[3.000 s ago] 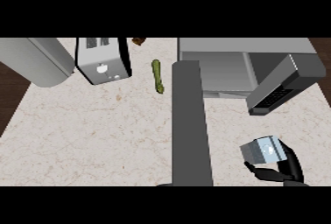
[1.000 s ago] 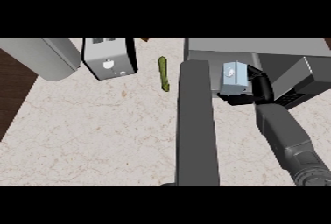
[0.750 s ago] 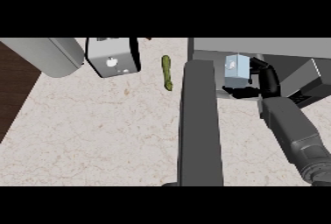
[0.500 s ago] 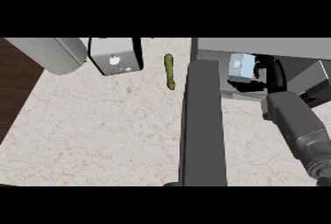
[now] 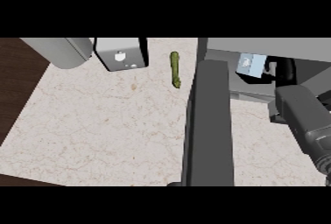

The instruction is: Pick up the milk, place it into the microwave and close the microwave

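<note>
The milk (image 5: pixel 251 64) is a small pale blue and white carton, held inside the opening of the grey microwave (image 5: pixel 271 44) at the top right of the head view. My right hand (image 5: pixel 285 70) is curled round the carton's right side, and dark fingers show under its lower left corner. The thick grey right forearm (image 5: pixel 305 120) runs up from the lower right. The microwave's door (image 5: pixel 208 127) stands open, seen edge-on as a long dark grey slab down the middle. No left hand shows.
A silver toaster (image 5: pixel 120 53) stands at the back left, with a grey rounded appliance (image 5: pixel 61 50) beside it. A thin green vegetable (image 5: pixel 174 70) lies between the toaster and the door. The pale stone counter (image 5: pixel 103 127) ends at dark wood on the left.
My right hand has carried the milk up from the counter's front right and into the microwave opening, and in the last half second it has pushed a little further in.
</note>
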You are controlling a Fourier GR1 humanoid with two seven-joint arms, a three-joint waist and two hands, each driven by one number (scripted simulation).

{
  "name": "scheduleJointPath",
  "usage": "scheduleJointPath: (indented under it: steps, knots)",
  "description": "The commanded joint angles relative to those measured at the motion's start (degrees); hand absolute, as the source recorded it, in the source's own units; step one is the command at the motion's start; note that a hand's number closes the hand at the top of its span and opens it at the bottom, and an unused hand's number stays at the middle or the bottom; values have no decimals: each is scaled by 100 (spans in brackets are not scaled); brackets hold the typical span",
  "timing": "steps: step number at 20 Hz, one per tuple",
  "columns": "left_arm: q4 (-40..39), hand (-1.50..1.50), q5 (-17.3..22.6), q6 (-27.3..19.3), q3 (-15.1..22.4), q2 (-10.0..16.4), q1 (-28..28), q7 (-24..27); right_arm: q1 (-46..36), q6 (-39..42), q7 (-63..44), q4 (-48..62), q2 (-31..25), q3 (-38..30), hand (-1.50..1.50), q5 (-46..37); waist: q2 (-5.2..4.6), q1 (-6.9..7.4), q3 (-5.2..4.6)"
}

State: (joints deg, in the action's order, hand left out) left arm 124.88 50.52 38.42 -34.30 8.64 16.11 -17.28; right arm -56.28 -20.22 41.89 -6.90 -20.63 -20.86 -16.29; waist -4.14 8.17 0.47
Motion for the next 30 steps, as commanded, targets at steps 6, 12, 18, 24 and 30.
scheduleJointPath:
  steps: [6,12,18,24,30]
  knots:
    - [-218,-150,-24,107,43,90,-152,14,-215,-203,-295,95,-286,-95,150,20,-81,181,4]
    - [-276,-150,-8,35,64,201,-332,-14,-203,-129,-262,133,-474,-89,150,-20,-165,221,23]
    - [-275,-150,-279,21,-89,232,-417,58,-209,-89,-221,137,-560,-194,150,68,-171,283,30]
    - [-396,-150,-370,87,21,342,-586,13,-276,-211,-222,160,-466,-174,150,28,-222,304,28]
    - [-519,-150,-498,63,-4,406,-690,1,-540,-25,-226,69,-352,-381,-150,240,-171,313,38]
